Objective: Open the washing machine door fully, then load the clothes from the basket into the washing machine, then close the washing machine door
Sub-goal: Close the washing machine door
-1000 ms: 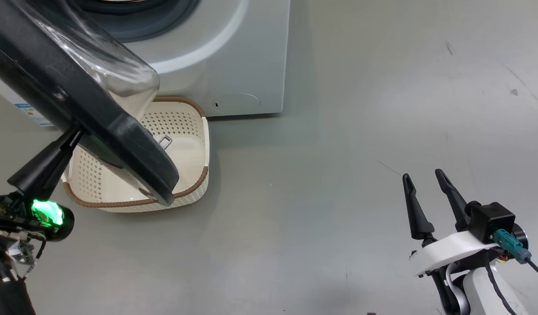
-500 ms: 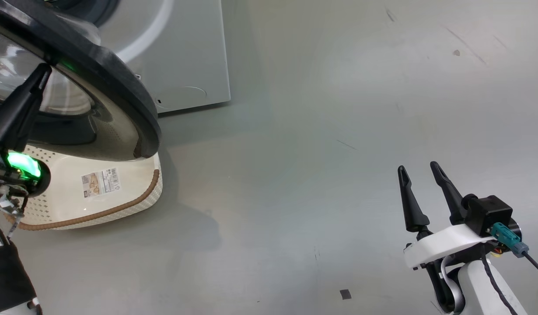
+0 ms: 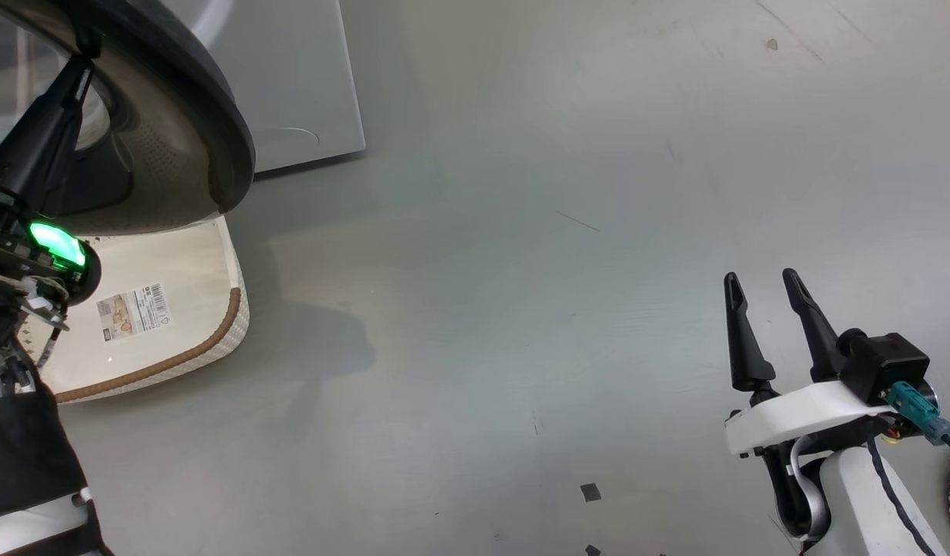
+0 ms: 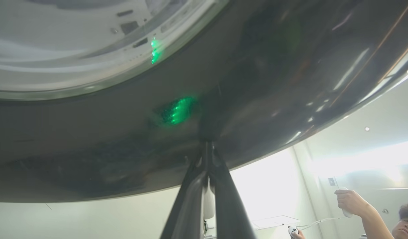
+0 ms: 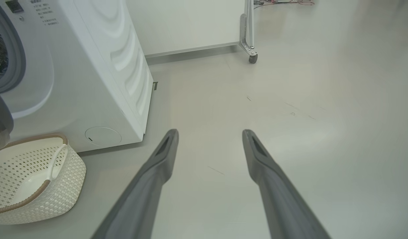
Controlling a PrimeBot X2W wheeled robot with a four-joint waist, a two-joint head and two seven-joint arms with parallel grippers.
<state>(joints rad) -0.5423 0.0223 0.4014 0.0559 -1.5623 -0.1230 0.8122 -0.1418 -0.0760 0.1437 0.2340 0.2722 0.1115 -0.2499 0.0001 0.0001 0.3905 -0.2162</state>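
At the big white front-loading washing machine point(image 3: 290, 93), we see its large round door point(image 3: 212, 116), glossy black rim around a bulging clear glass bowl, swung out from the machine's front and hanging over the ground just before it. The left gripper point(image 3: 79, 62) is clenched, its two long dark fingers pressed together with nothing between them; in the left wrist view we find its tips point(image 4: 207, 146) set against the door's black rim point(image 4: 257, 83), where a green light from the wrist is mirrored in the gloss. On the grey floor point(image 3: 521, 270) right at the foot of the machine's front, partly under the door, sits the small rectangular cream-white plastic basket point(image 3: 212, 340) with perforated sides and a brown woven-look rim; a printed label sticker point(image 3: 134, 310) lies on its bottom. From the right wrist we see the same basket point(image 5: 58, 186) touching or nearly touching the machine point(image 5: 91, 83) below its round opening. The right gripper point(image 3: 759, 278) is released, fingers spread wide and holding nothing, well apart from the machine over bare floor off its front corner point(image 5: 210, 132). Beyond the machine's far side stands a metal frame leg on a small castor point(image 5: 248, 46). Past the door's edge, away from the machine, we make out a person's raised hand point(image 4: 348, 202) gripping a white controller.
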